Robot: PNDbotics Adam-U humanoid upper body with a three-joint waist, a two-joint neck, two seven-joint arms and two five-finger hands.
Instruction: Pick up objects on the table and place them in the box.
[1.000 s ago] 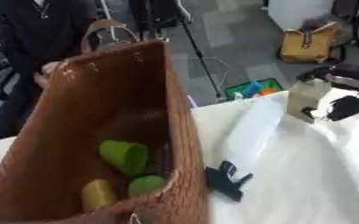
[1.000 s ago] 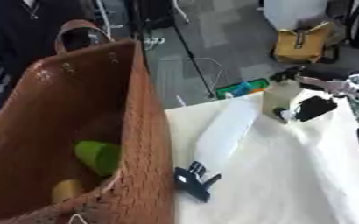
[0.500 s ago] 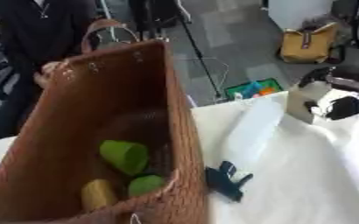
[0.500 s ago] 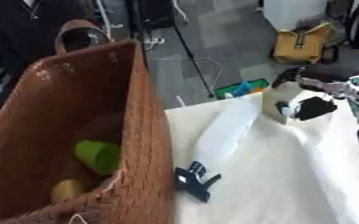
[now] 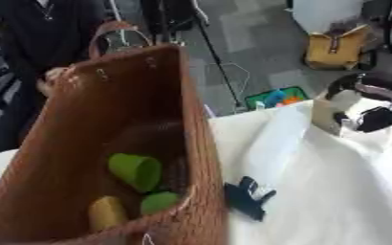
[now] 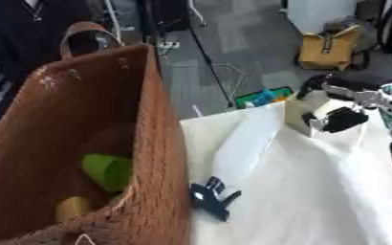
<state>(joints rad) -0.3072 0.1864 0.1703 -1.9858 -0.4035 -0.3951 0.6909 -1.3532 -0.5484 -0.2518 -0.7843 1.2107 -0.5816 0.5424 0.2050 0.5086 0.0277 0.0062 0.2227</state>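
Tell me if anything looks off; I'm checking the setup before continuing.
The basket leans to one side rather than standing square, though the tilt may be the camera's. A dark blue thing lies outside it on the cloth. Nothing looks spilled or broken.

Lab or office: grey carpet tiles, tripod legs.

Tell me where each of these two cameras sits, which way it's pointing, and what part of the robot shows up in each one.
Left eye view: in the robot's head, looking down at the woven basket and the white-covered table; the right hand shows at the right edge, curled round a pale box.
Right eye view: beside the first in the head, facing the same way, set slightly to the right; the same hand and more of its forearm show.
Shared: the basket with green cups inside, the dark blue object on the cloth, the hand with the box.
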